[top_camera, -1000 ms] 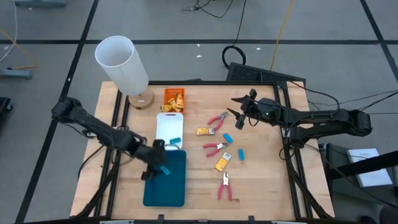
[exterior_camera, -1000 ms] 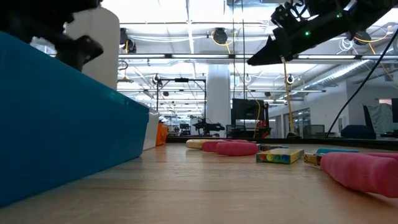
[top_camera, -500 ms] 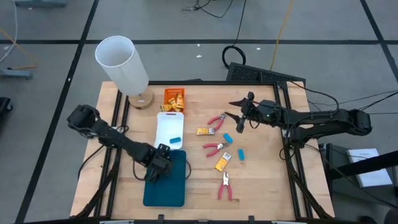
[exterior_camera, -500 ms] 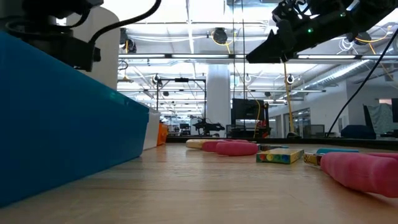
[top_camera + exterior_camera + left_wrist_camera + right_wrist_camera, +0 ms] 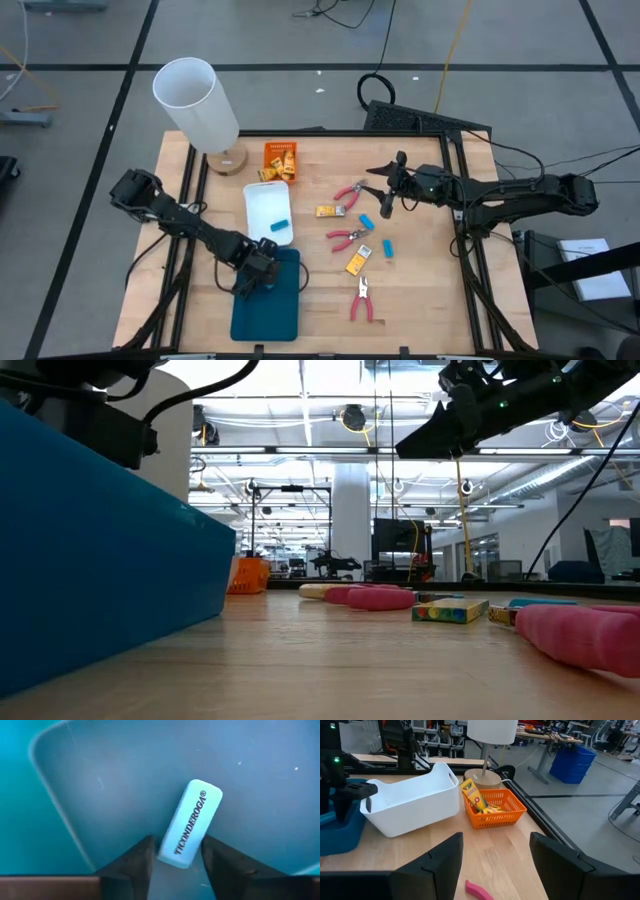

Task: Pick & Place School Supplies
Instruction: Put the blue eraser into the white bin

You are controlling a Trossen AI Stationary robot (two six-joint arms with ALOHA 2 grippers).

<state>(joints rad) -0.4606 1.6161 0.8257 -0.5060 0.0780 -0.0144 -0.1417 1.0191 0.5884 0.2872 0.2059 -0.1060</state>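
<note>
My left gripper (image 5: 255, 278) reaches down into the teal tray (image 5: 270, 315), closing on a light-blue eraser (image 5: 190, 822) printed TICONDEROGA that lies on the tray floor. Another blue eraser (image 5: 282, 224) lies in the white tray (image 5: 262, 200). Yellow packets stand in the orange tray (image 5: 280, 160). Loose on the wood lie red-handled tools (image 5: 348, 192), yellow packets (image 5: 357, 262) and blue erasers (image 5: 366, 221). My right gripper (image 5: 378, 188) hangs open above the table's far right part, touching nothing. My left gripper is closing on the eraser's two long sides near its one end (image 5: 172, 855) with its two fingers (image 5: 137, 867). The fingers come from above, pointing steeply down, and lie across the eraser. The eraser lies flat on the floor of the teal tray (image 5: 100, 770).
A tall white cylinder (image 5: 195, 95) on a round wooden base (image 5: 228, 160) stands at the far left corner. A black frame (image 5: 455, 200) borders the table's right side. Bare wood lies near the table's right front.
My left gripper has sunk into the teal tray and moved a little toward the table's near edge, tipping steeper. The white tray has slid slightly toward the table's left.
</note>
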